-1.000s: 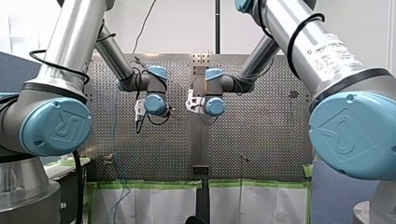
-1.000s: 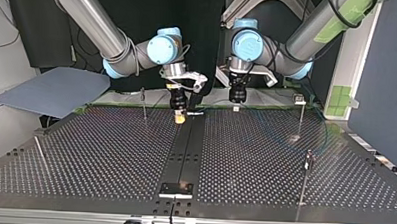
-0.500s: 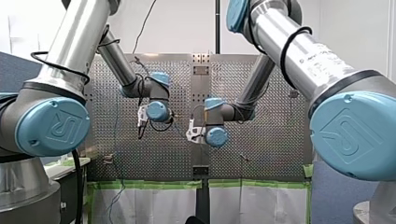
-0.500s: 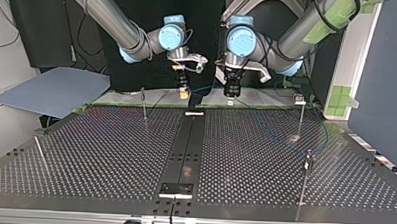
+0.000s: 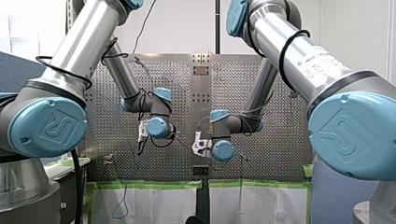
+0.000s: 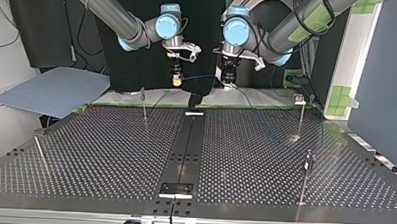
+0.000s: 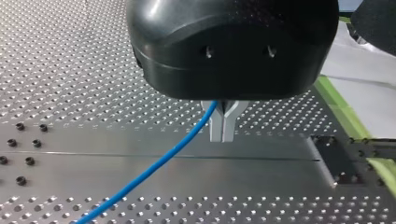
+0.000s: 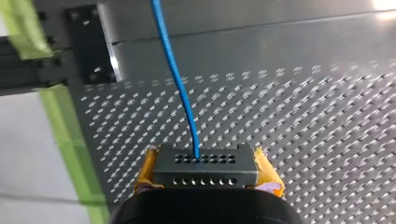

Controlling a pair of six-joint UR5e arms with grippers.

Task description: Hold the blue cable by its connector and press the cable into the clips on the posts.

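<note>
Left gripper [image 7: 223, 136]: black body with metal fingers [image 7: 216, 126], hanging above the table [image 7: 70, 70].
Left jaws: pressed together, with the cable [image 7: 161, 160] pinched between them near their base.
Right gripper [image 8: 205, 173]: yellow pads [image 8: 145, 172] on both sides of the connector [image 8: 205, 164].
Right jaws: closed on the connector, one pad against each of its end faces.
Connector: a grey block with two rows of small holes, sitting square between the right pads.
Cable, right end: comes out of the connector's upper row of holes and runs straight ahead of the right gripper, over the table.
Cable, middle: in the top view, a thin blue line strung in the air between the two grippers.
Cable, left end: comes out beside the left fingers and slants down and away over the table.
Gripper positions: in the top view both hang side by side above the table's far edge, near its centre strip, with the right gripper at the view's left.
Posts [image 6: 143, 104]: thin uprights on the table, well apart from both grippers.
Clips [image 6: 299, 99]: one shows on top of the far post at the top view's right; whether it holds anything cannot be told.
</note>
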